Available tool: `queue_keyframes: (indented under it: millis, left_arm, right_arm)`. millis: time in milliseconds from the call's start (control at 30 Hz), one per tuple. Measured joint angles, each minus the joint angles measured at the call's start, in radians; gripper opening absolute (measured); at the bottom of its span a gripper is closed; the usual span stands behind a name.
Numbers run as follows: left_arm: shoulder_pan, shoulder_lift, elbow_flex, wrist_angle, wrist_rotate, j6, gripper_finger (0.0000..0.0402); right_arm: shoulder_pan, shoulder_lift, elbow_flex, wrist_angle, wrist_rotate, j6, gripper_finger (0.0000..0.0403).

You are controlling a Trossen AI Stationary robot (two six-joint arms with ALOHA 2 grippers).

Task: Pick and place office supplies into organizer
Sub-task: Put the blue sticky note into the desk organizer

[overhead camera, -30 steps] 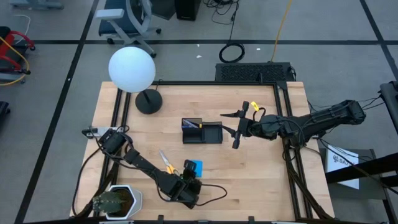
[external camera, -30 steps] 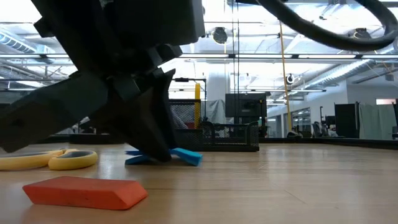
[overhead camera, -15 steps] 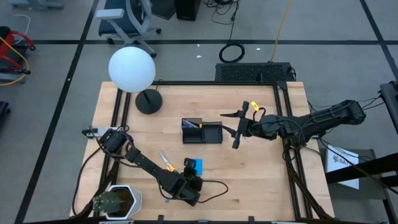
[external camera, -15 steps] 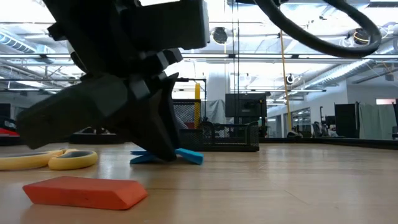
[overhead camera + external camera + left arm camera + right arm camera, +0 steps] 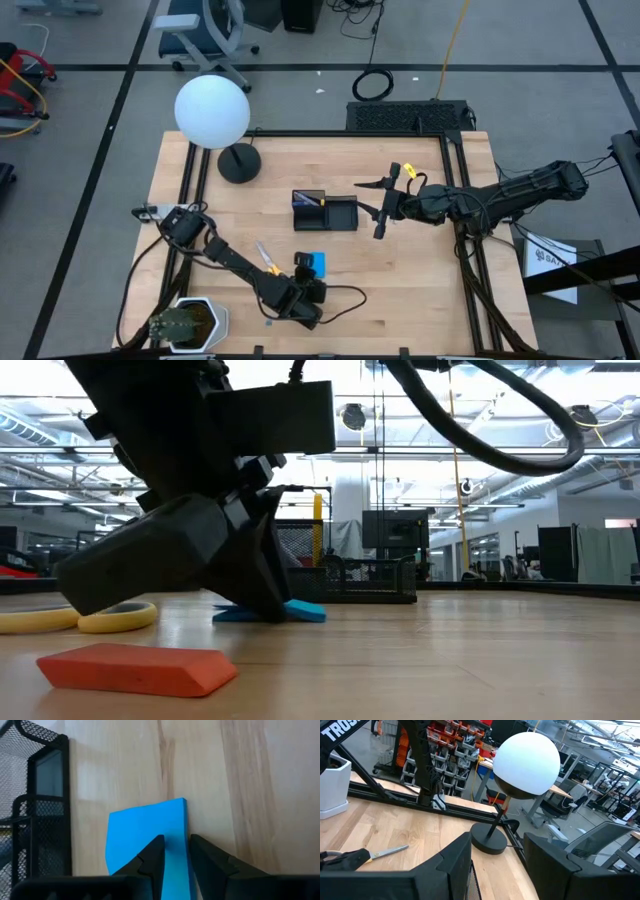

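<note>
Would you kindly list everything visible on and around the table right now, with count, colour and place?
note pad: one, blue, table's front middle, between the left gripper's fingers.
scissors: one, yellow-handled, left of the pad.
eraser: one, red, nearest the low camera.
organizer: one, black mesh, table centre.
lamp: one, white globe on black base, back left corner.
chair: one, blue, floor behind the table.
left gripper: closing on the note pad's edge.
right gripper: open, right of the organizer.

A white globe lamp (image 5: 526,765) stands on the wooden table (image 5: 380,827), scissors (image 5: 367,854) lying nearby.
</note>
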Motion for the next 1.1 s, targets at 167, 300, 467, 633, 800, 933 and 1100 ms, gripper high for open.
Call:
queue_keyframes:
  millis: [167, 300, 467, 633, 800, 933, 1100]
  left_arm:
    - [-0.002, 0.001, -0.001, -0.017, 0.006, 0.01, 0.0034]
    - [0.002, 0.001, -0.001, -0.016, 0.025, 0.004, 0.001]
    - [0.002, 0.001, -0.001, -0.016, 0.025, 0.004, 0.0004]
    - [-0.008, -0.002, 0.01, -0.04, 0.007, 0.004, 0.0003]
    - [-0.025, -0.003, 0.057, -0.102, -0.028, -0.003, 0.0002]
    - [-0.037, -0.003, 0.095, -0.129, -0.06, 0.004, 0.0001]
    - [-0.045, -0.004, 0.124, -0.171, -0.109, 0.006, 0.0001]
  right_arm:
    - [0.0, 0.0, 0.0, 0.0, 0.0, 0.0, 0.0171]
    - [0.0, 0.0, 0.0, 0.0, 0.0, 0.0, 0.0171]
    - [0.0, 0.0, 0.0, 0.0, 0.0, -0.009, 0.0171]
    - [0.0, 0.0, 0.0, 0.0, 0.0, -0.015, 0.0171]
    - [0.0, 0.0, 0.0, 0.0, 0.0, -0.015, 0.0171]
    - [0.0, 0.0, 0.0, 0.0, 0.0, -0.016, 0.0171]
    - [0.0, 0.0, 0.0, 0.0, 0.0, -0.015, 0.0171]
